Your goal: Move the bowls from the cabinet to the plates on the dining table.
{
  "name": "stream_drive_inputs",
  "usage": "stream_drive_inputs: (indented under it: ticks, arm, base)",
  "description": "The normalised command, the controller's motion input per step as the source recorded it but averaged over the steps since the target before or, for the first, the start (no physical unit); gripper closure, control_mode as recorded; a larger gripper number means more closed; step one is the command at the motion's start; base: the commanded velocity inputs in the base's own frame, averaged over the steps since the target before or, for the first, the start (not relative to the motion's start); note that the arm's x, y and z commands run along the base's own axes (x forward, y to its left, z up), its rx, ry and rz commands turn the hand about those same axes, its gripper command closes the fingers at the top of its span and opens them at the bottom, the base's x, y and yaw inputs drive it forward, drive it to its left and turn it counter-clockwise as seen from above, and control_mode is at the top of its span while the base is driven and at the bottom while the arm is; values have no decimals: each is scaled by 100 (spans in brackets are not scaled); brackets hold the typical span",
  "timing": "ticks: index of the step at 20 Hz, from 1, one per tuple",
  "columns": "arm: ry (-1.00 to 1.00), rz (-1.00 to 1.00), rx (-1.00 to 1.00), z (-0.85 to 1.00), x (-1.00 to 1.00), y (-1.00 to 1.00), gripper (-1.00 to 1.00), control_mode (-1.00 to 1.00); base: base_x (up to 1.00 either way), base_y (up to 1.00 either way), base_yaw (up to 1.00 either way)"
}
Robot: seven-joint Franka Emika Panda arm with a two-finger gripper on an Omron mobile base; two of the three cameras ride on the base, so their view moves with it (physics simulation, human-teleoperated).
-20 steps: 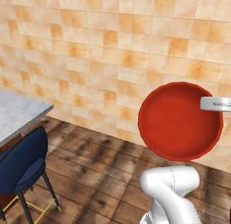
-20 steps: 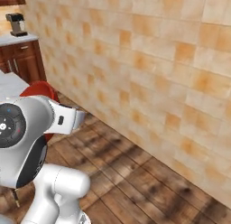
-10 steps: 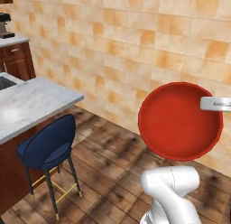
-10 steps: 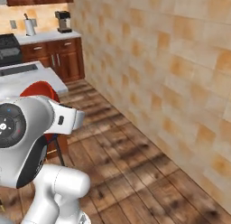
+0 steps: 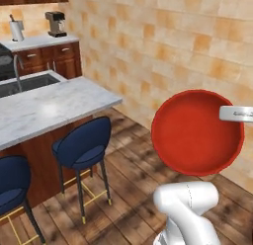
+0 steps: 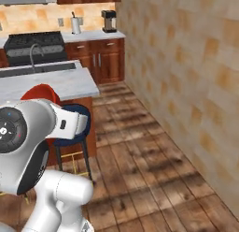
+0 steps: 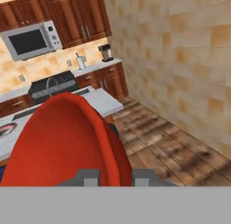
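My gripper [image 7: 115, 177] is shut on the rim of the solid red bowl [image 7: 63, 142], which fills the lower left of the hand view. In the left base view the red bowl [image 5: 196, 133] hangs in the air at the right, tipped on its side with its inside facing the camera. A slice of the bowl [image 6: 39, 91] shows behind the arm in the right base view. The marble-topped dining table [image 5: 49, 108] lies ahead to the left. A red-rimmed plate [image 7: 6, 128] shows at the table's left edge. Dark wall cabinets [image 7: 90, 15] hang at the far wall.
Two blue stools [image 5: 81, 150] [image 5: 10, 184] stand along the table's near side. A sink [image 5: 29, 83] is set in the table top. A tiled wall [image 5: 197, 41] runs along the right. Stove [image 6: 35, 41], coffee machine [image 5: 57, 22] and microwave [image 7: 31, 40] are at the far counter.
The whole picture has swung: the camera moved, bringing the table, stools and far counter further into view. The red bowl stays in the gripper as before.
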Motion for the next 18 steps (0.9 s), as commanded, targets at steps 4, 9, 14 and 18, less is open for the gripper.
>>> stream_drive_inputs:
  ticks: [4, 9, 14, 18]
  arm:
    - [0, 0, 0, 0, 0, 0, 100, 100]
    - [0, 0, 0, 0, 0, 0, 100, 100]
    - [0, 0, 0, 0, 0, 0, 100, 100]
    - [0, 0, 0, 0, 0, 0, 100, 100]
  base:
    - [0, 3, 40]
    - [0, 6, 39]
    - [0, 8, 39]
    - [0, 7, 39]
